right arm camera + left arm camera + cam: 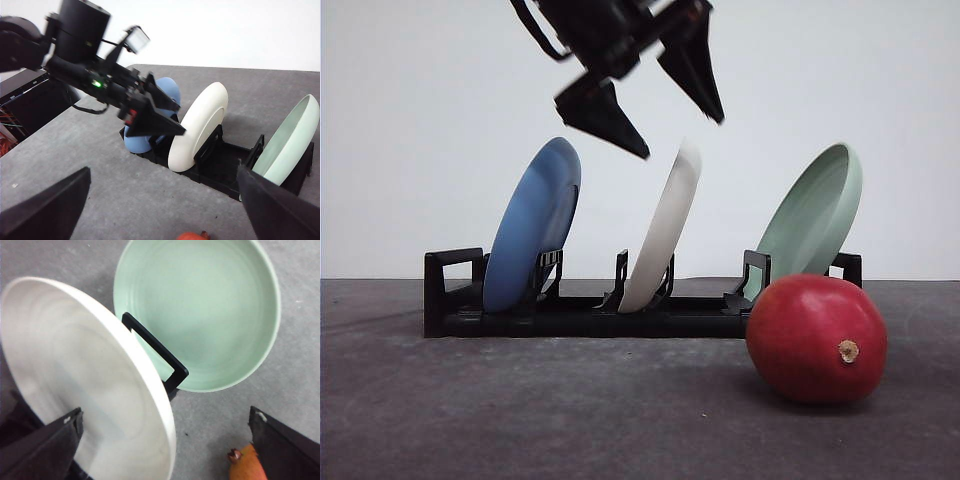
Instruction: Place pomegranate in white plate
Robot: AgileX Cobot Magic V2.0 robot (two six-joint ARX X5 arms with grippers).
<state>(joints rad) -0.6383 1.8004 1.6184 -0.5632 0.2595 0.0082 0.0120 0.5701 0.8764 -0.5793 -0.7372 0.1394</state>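
blue plate (532, 225) and green plate (812, 220) flank white plate (665, 232); left pincer (655, 118) wide open, empty, above it.

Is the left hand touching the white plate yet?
Apart. The front view shows the open left hand above the white plate, with wall visible between its fingertips and the rim.

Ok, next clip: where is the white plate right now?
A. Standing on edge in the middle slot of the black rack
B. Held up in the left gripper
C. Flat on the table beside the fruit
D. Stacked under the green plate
A. The white plate stands on edge in the middle slot of the black rack, between the blue plate and the green plate; the left gripper hovers open above it, holding nothing.
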